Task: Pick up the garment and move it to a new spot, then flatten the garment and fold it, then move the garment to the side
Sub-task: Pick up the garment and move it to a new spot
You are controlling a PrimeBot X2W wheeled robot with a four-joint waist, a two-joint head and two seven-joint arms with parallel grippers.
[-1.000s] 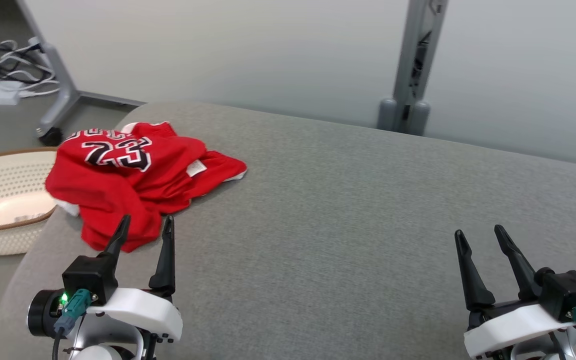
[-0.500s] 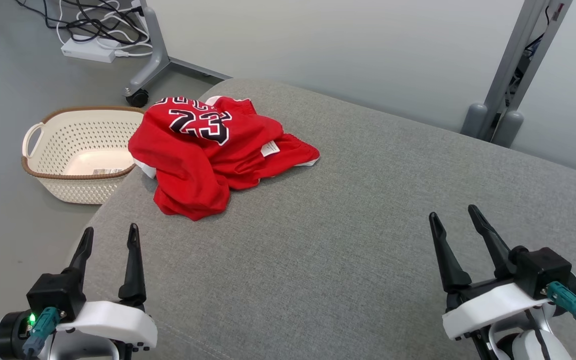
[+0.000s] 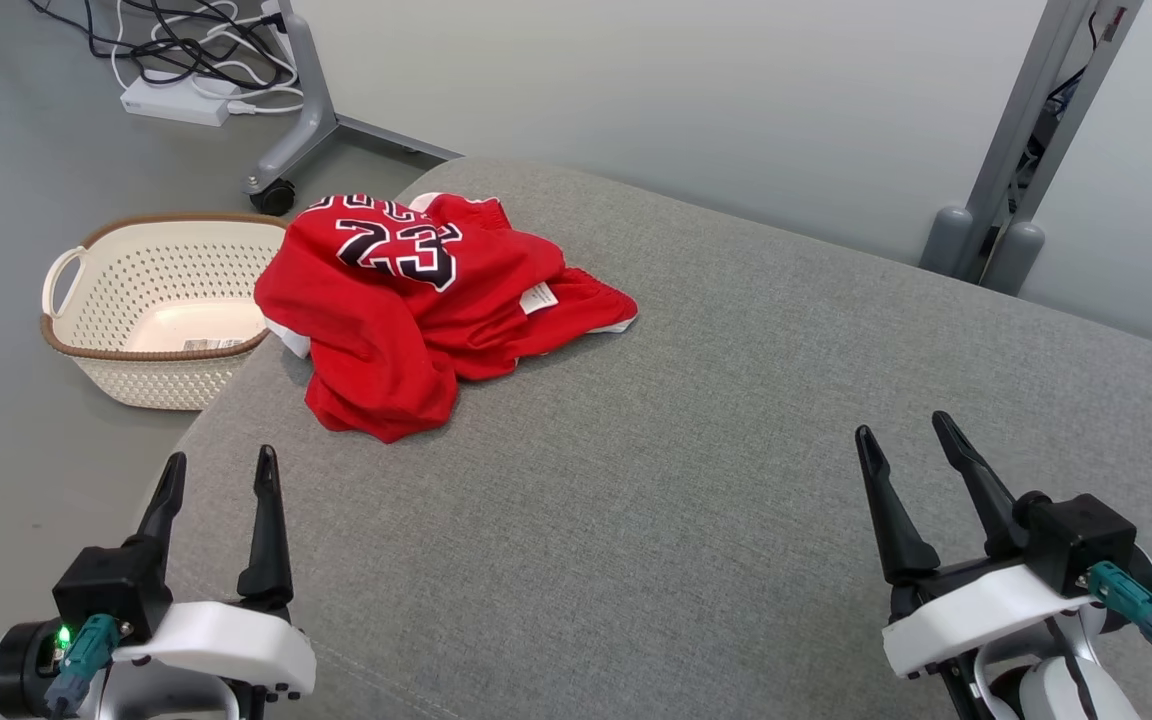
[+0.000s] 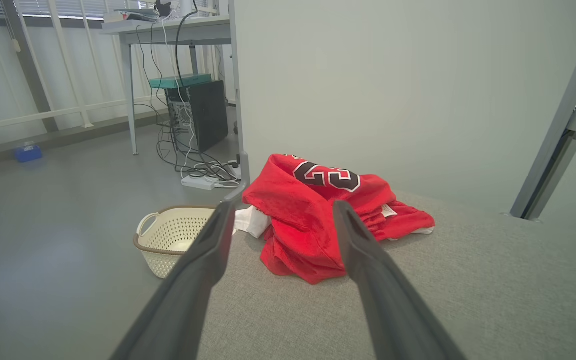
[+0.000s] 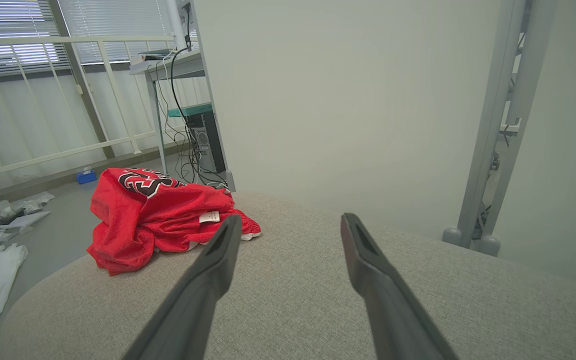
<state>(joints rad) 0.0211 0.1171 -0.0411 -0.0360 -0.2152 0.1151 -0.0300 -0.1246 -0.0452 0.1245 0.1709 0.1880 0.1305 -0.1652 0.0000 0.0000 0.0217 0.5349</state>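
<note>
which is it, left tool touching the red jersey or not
Apart. The head view shows a plain strip of grey cushion between the left tool and the red jersey.

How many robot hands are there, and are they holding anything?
2. The left gripper is at the lower left, short of the red jersey. The right gripper is at the lower right, over the grey cushion. Both are open and hold nothing.

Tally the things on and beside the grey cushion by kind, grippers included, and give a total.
red garment: 1
cream basket: 1
open grippers: 2, the left gripper and the right gripper
Total: 4
</note>
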